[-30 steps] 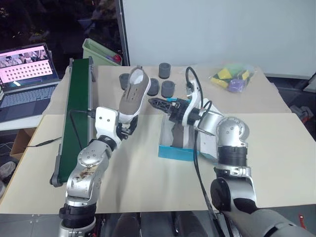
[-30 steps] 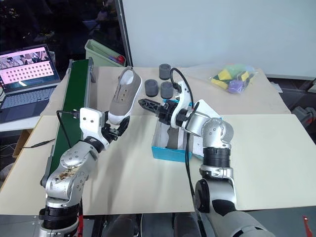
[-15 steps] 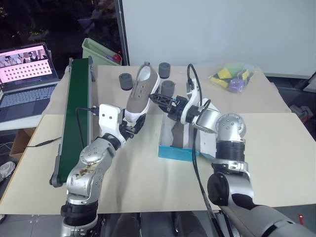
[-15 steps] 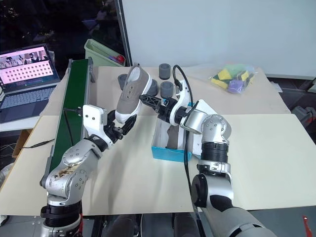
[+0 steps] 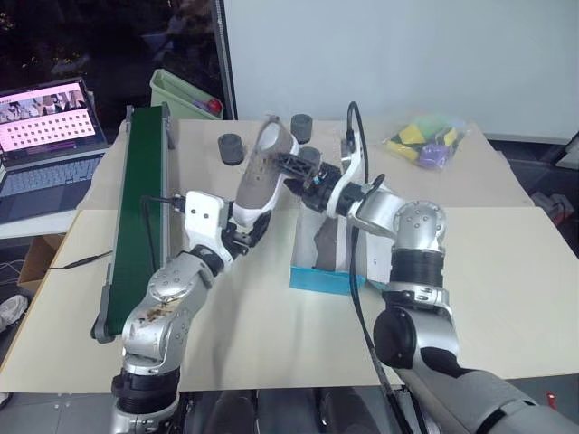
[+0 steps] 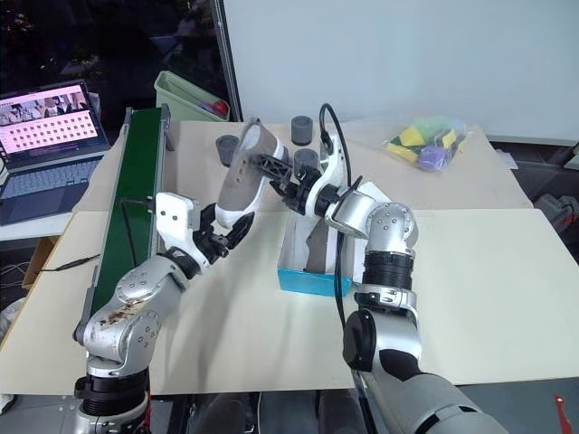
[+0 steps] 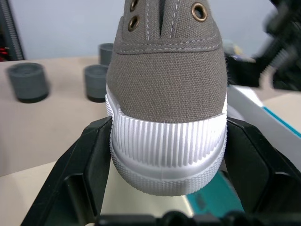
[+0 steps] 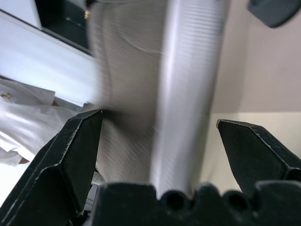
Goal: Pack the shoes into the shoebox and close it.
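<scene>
Shoe [image 5: 261, 170] held up over the table [image 5: 507, 271] is pinched at its ribbed white toe cap by the left gripper [image 7: 168, 155], while the right gripper [image 5: 291, 165] stands with its jaws wide apart around the shoe's middle, not yet squeezing. For a clean handover, I judge the right fingers [image 8: 77, 141] should close across the firm rubber sole and canvas side before the left lets go; the soft grey-beige canvas would crumple, the sole would not. Just beside and below sits the shoebox [image 5: 324, 276], bright blue card with a white inside, its lid open, another shoe [image 5: 323, 246] already lying in it. Dark grey cylinders [image 5: 232, 148] stand behind.
</scene>
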You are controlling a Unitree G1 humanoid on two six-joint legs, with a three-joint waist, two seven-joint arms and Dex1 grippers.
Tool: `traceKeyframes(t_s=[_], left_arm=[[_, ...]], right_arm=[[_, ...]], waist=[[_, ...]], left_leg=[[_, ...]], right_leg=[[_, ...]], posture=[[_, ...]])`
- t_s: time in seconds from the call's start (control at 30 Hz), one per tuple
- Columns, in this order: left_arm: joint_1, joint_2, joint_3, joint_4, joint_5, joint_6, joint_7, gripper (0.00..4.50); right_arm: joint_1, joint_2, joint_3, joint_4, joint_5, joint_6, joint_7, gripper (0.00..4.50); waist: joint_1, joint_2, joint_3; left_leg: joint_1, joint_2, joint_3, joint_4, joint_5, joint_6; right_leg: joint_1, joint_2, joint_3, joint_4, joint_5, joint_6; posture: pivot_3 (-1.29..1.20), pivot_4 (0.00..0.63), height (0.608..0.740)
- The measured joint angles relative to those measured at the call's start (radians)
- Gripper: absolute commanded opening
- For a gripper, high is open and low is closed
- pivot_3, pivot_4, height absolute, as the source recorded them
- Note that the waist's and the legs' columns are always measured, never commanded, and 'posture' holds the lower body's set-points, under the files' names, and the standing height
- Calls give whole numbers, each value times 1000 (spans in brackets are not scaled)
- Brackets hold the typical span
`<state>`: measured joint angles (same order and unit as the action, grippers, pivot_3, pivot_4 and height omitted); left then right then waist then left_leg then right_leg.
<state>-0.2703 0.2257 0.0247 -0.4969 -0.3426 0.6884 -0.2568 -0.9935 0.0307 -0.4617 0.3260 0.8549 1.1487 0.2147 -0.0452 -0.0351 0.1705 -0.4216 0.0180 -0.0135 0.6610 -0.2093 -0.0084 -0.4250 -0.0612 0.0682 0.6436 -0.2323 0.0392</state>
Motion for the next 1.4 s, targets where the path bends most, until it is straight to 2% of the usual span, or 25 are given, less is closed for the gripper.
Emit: traceKeyframes(t_s=[0.03,0.13,0.33,0.43,0.67,0.73,0.8,1.0,1.2,1.33,1.4], left_arm=[[0,1,-3,0,-1,4,-1,3175],[0,5,-1,-1,-4,4,-1,3168],[-5,13,3,-5,-12,4,-1,3168],[-5,19,3,-14,-12,4,0,3168],[-5,26,-2,-16,-11,2,3,3168],[-6,29,-4,-19,-7,-6,4,4052],[-5,45,-9,-19,7,-15,1,4485],[12,64,-51,-18,24,-39,-25,4485],[76,115,-68,-15,52,-80,-62,4485],[82,143,-77,-6,69,-118,-95,4485],[85,157,-85,7,76,-132,-115,4485]], right_arm=[[-2,5,0,0,1,-6,-1,4500],[-2,20,0,8,2,-23,-4,3781],[-2,37,0,21,2,-59,-21,1655],[-2,36,4,21,1,-62,-23,762],[-2,26,12,18,17,-57,-33,762],[-3,26,-2,18,35,-55,-49,701],[-4,29,-22,17,62,-56,-70,701],[-28,2,-38,14,75,-116,-136,701],[-56,-222,60,94,-68,-92,-162,701],[-124,-360,131,174,-126,52,-133,701],[-170,-430,209,209,-162,150,-90,701]], waist=[[0,0,0],[0,0,0],[0,0,0],[0,0,0],[0,0,0],[0,0,0],[0,0,0],[1,1,0],[3,1,1],[-4,3,2],[-4,3,2]], left_leg=[[0,0,0,0,0,0],[0,0,0,0,0,0],[0,0,0,0,0,0],[0,0,0,0,0,0],[0,0,0,0,0,0],[0,0,0,0,0,0],[0,0,0,0,0,0],[-1,0,0,0,0,0],[-2,0,1,-1,0,0],[-1,0,2,-2,0,0],[-1,0,2,-2,0,0]], right_leg=[[0,0,0,0,0,0],[0,0,0,0,0,0],[0,0,0,-1,0,0],[0,0,0,-1,0,0],[0,0,0,-1,0,0],[0,0,0,-1,0,0],[0,0,0,-1,0,0],[0,0,0,-2,0,0],[-1,0,0,-3,0,0],[-1,0,1,-3,0,0],[-1,0,1,-3,0,-1]], posture=[[0,150,729],[0,150,729],[0,150,729],[0,150,729],[0,150,729],[0,150,729],[0,150,729],[0,150,729],[0,150,729],[0,150,729],[0,150,729]])
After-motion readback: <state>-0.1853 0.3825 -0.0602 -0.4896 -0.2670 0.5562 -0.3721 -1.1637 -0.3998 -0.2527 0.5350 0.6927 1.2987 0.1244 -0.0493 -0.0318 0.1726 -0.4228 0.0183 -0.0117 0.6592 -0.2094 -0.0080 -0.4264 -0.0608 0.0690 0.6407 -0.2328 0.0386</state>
